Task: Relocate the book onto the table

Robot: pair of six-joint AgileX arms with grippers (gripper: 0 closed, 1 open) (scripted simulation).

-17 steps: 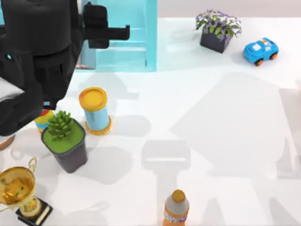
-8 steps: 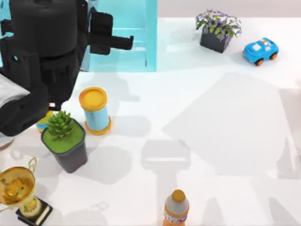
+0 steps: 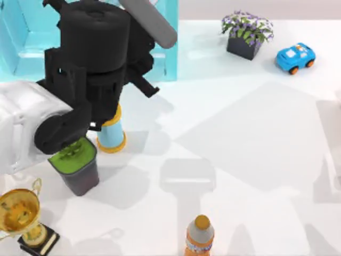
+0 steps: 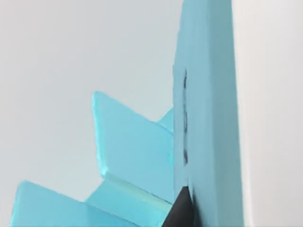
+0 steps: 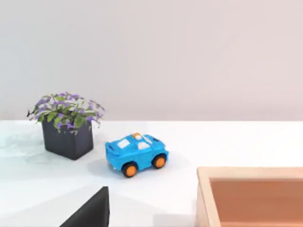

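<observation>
Most of the book (image 3: pixel 152 24) hides behind our left arm (image 3: pixel 90 64) at the table's (image 3: pixel 250 138) eleven o'clock, by the blue shelf (image 3: pixel 21 48). Just a tilted grey-white page edge sticks out. Close up, its plain teal cover fills the space beside the left gripper (image 4: pixel 189 215), which is clamped on it. Our right gripper (image 5: pixel 90 213) is out of the top view, with just a fingertip showing in its own wrist view, and its state we cannot tell.

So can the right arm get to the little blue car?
Probably yes. In the right wrist view the blue car sits on bare table with nothing standing in front of it; the flower pot is beside it, apart, and the wooden box is clear of the path.
</observation>
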